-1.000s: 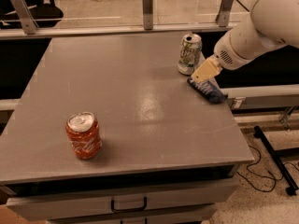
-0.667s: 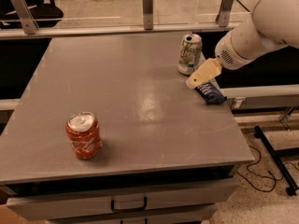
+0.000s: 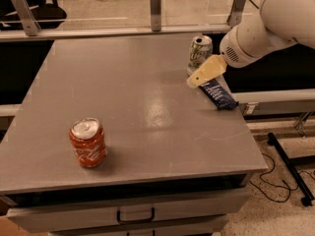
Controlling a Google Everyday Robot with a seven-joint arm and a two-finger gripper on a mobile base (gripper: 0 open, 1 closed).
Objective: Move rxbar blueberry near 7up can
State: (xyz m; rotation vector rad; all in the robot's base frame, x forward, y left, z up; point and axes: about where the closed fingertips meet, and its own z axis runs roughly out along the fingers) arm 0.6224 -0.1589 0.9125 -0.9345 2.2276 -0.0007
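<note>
The rxbar blueberry (image 3: 219, 95), a flat dark navy bar, lies on the grey table (image 3: 128, 107) near its right edge, just in front and to the right of the 7up can (image 3: 200, 52). The can stands upright at the table's back right, white and silver with green markings. My gripper (image 3: 197, 78), cream-coloured on a white arm, hovers just left of the bar's far end and in front of the can. It holds nothing that I can see. The bar lies apart from the can by a small gap.
An orange-red can (image 3: 88, 142) stands upright at the table's front left. A rail with metal posts (image 3: 155, 8) runs behind the table. Drawers (image 3: 135, 215) sit below the front edge. Cables and a stand foot (image 3: 290, 171) lie on the floor to the right.
My gripper has lifted off the rxbar and drawn a little left and up. The bar stays on the table by the 7up can. The cans have not moved.
</note>
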